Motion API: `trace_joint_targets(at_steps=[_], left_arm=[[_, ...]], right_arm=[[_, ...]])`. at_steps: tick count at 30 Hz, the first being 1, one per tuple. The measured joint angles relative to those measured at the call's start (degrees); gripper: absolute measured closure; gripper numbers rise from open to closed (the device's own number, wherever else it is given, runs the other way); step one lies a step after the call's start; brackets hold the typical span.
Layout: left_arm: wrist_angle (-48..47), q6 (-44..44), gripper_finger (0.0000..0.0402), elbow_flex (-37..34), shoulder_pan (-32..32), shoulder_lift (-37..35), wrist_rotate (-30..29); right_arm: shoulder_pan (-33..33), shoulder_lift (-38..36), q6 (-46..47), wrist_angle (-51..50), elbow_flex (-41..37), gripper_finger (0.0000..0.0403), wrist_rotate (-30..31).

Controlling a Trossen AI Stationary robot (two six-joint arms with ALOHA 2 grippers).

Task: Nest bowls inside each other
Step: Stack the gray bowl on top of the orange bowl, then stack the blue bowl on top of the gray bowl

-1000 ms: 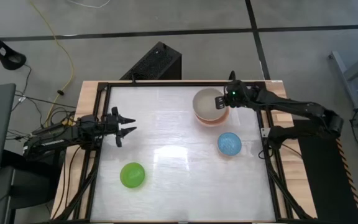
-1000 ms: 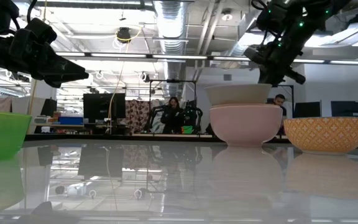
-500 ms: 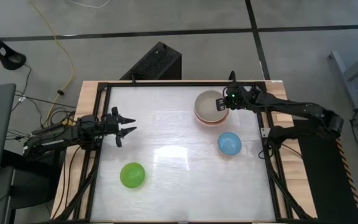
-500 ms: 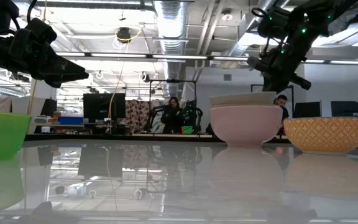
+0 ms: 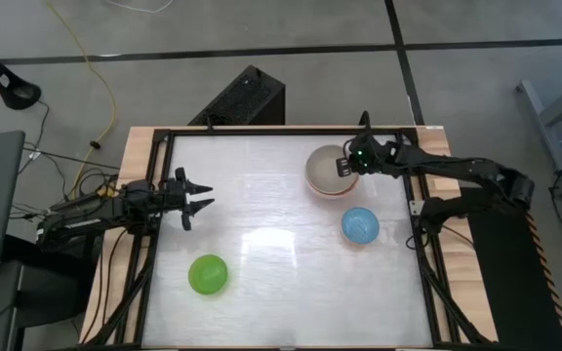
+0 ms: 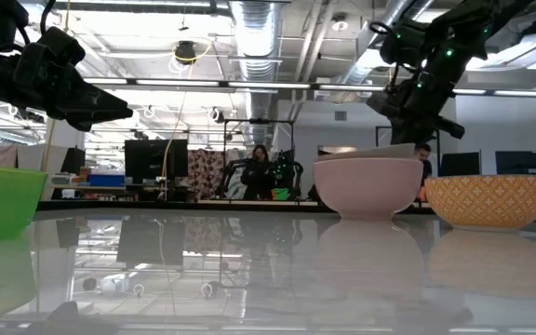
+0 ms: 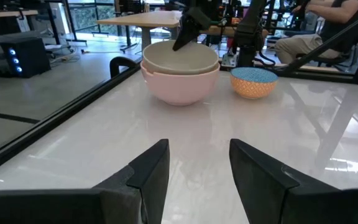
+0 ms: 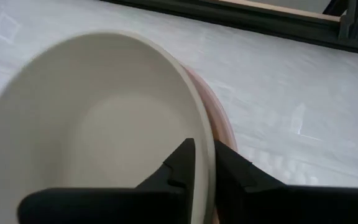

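Note:
A cream bowl (image 5: 324,168) sits inside the salmon-pink bowl (image 6: 368,186) at the table's far right. Only its rim (image 6: 366,151) shows above the pink one in the low view. My right gripper (image 8: 205,155) reaches in from the right and is shut on that rim. The blue bowl (image 5: 360,225), orange-patterned on the outside (image 6: 487,200), rests on its base nearer the front. The green bowl (image 5: 208,274) rests on the near left. My left gripper (image 5: 203,198) hangs open above the table's left edge, holding nothing. My right gripper pinches the cream bowl's rim (image 8: 204,134) on the side toward the table's right edge, one finger (image 8: 180,163) inside the bowl and one outside. The fingers slant down from the right. The bowl lies in the pink bowl, slightly tilted, with the held side higher.
Black frame rails (image 5: 154,195) run round the white tabletop, whose middle (image 5: 271,224) lies open. People sit in the room (image 6: 261,172) beyond the far edge.
My right gripper has come down with the cream bowl. The bowl stood well above the pink bowl's rim and has sunk into it, so that only its rim now shows.

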Motion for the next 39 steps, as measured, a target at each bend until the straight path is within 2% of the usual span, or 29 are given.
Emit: trace_joint_targets(at_steps=[11,18,23,26,31,35,39], left_arm=[[0.0,-0.01,0.0244,0.01,0.0,0.0,-0.01],[0.01,0.0,0.0244,0.02,0.0,0.02,0.0],[-0.01,0.0,0.0244,0.0,0.0,0.01,0.0],[-0.01,0.0,0.0244,0.0,0.0,0.02,0.0],[0.01,0.0,0.0244,0.0,0.0,0.01,0.0],[0.0,0.0,0.0244,0.0,0.0,0.01,0.0],[0.0,-0.01,0.0244,0.0,0.0,0.01,0.0]], right_arm=[[-0.13,-1.49,-1.5,-0.74,2.29,0.0269,0.02],[-0.09,-2.81,-2.36,-7.3,6.54,0.0213,0.05],[0.11,-2.81,-3.51,-9.32,9.12,0.0197,2.46],[1.03,-2.49,-3.5,-7.67,9.2,0.0206,2.81],[5.25,-0.29,-2.62,-6.76,9.11,0.0256,2.4],[12.41,0.68,-2.4,-1.94,9.1,0.0307,-2.4],[21.54,1.56,-2.79,6.78,9.09,0.0361,-3.67]])
